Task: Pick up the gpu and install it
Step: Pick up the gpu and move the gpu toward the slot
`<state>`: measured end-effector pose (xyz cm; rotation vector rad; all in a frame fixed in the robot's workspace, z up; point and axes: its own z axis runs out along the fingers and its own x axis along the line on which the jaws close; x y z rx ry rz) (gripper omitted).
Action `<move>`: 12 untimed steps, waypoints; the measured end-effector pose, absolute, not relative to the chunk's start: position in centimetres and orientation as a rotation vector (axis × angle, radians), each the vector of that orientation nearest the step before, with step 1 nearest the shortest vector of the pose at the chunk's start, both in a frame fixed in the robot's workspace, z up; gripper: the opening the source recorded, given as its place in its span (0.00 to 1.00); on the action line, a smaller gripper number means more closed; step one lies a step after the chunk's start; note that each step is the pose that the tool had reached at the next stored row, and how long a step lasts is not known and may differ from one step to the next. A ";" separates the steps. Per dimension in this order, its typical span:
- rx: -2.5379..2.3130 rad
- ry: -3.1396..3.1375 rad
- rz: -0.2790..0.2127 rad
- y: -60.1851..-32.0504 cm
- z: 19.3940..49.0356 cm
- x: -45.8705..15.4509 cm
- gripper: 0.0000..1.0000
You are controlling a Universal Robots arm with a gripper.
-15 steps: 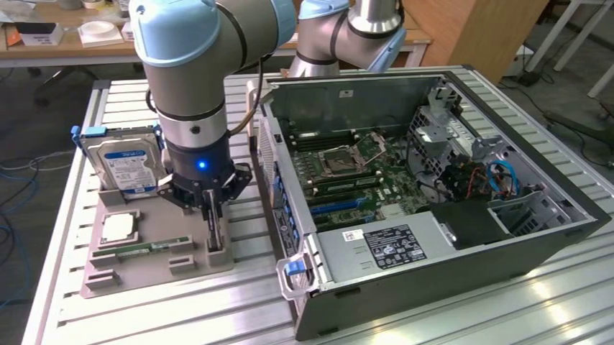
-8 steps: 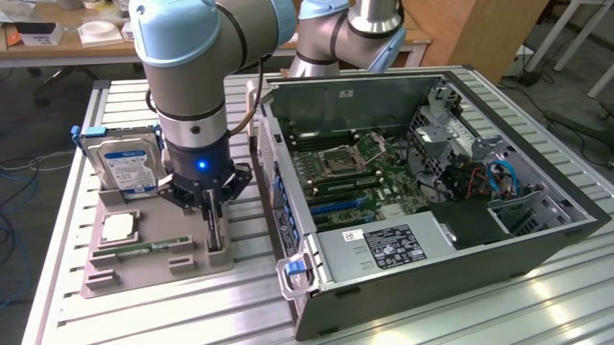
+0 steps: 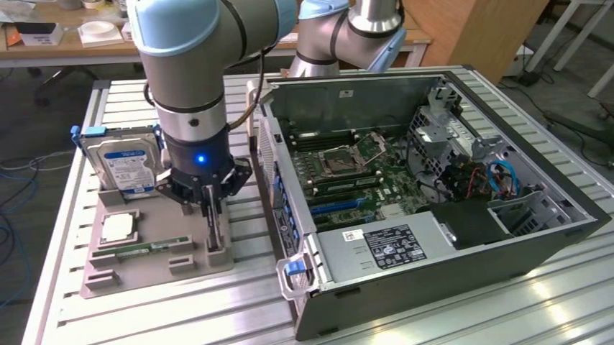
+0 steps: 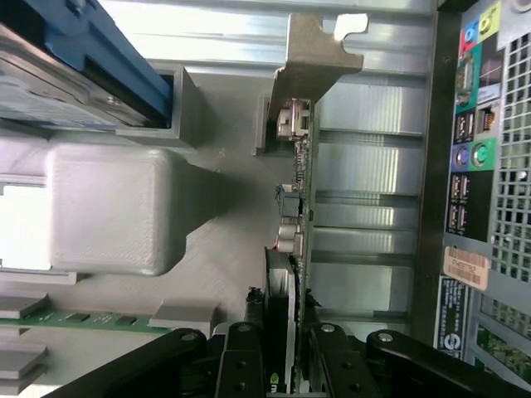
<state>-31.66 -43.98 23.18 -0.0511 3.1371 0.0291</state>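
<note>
The pick-up step is in hand: the gripper (image 4: pixel 286 365) has its 2 fingers drawn partway in and pressed against either face of the graphics card (image 4: pixel 300 207). The card stands on edge in 1 slot of the grey rack (image 3: pixel 106 269), just beside the open computer case (image 3: pixel 537 237). It looks gripped but still seated. Freeing it calls for a straight upward pull, clear of the case wall.

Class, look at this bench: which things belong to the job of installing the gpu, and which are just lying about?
Job in hand: gpu; gripper, closed on the gpu; open computer case.
Lying about: hard drive; memory stick; processor chip.
</note>
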 end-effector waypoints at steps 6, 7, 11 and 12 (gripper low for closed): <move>-0.051 3.137 0.029 -44.0 25.9 -31.7 0.27; -0.051 3.137 0.029 -44.0 26.4 -31.7 0.27; -0.051 3.137 0.029 -44.0 28.2 -31.7 0.27; -0.051 3.137 0.029 -44.0 28.6 -31.7 0.27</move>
